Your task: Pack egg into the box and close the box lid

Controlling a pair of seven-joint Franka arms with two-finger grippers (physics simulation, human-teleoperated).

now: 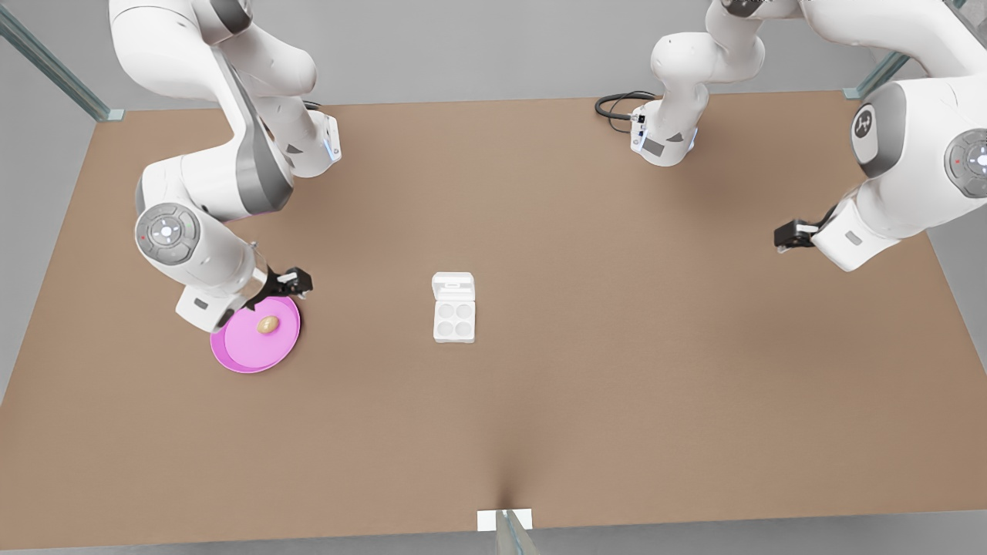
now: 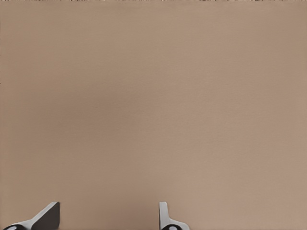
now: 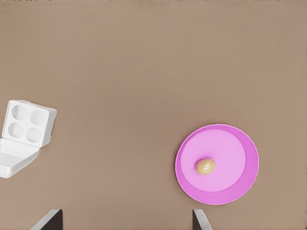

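A tiny tan egg [image 1: 267, 324] [image 3: 205, 166] lies on a round pink plate [image 1: 231, 356] [image 3: 240, 143] at the front view's left. The white box [image 1: 454, 321] [image 3: 28, 125] rests mid-table with its four cups empty. Its lid [image 1: 453, 287] [image 3: 14, 160] is folded back flat on the far side. My right gripper [image 1: 297, 283] [image 3: 125, 223] hovers open high over the table, beyond the plate and toward the box, holding nothing. My left gripper [image 1: 790, 233] [image 2: 108, 218] waits open over bare table at the front view's right.
The brown table [image 1: 617, 370] spreads wide around the box. A black cable [image 1: 617, 104] loops at the far edge by an arm base. A white tab [image 1: 505, 520] marks the near edge. Metal frame posts [image 1: 54, 65] stand at the far corners.
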